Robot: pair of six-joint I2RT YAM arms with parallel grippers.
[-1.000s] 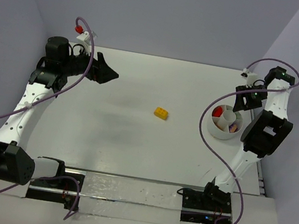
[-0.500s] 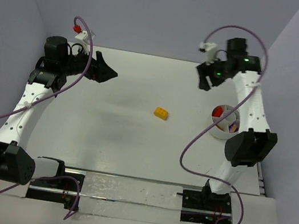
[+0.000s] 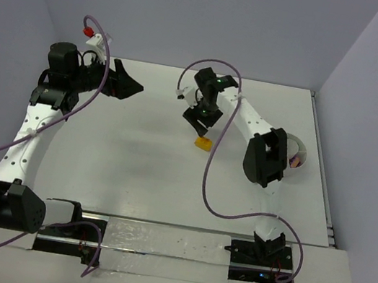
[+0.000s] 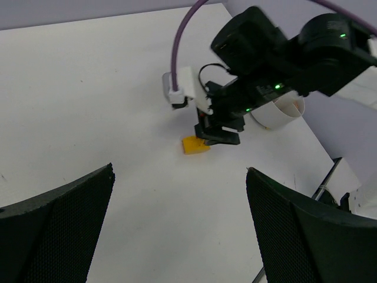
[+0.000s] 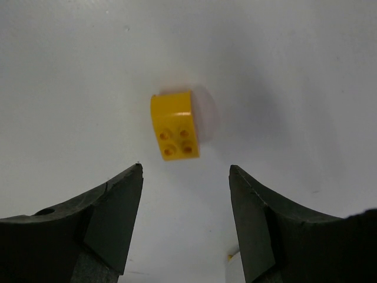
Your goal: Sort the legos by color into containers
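Just ahead of right claw [image 5: 185, 170] | yellow lego [image 5: 175, 125], untouched | jaws apart

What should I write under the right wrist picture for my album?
Open right gripper hovering above a yellow lego on the white table.

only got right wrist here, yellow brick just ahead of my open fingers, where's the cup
Observer: The white cup sits by the right edge of the table, to the right of the yellow brick, partly behind the right arm.
Operator: anything in it
Observer: A speck of colour shows inside; the arm hides the rest.
Operator: what's the other side doing
Observer: The left fingers hang open at the far left, apart from the brick.
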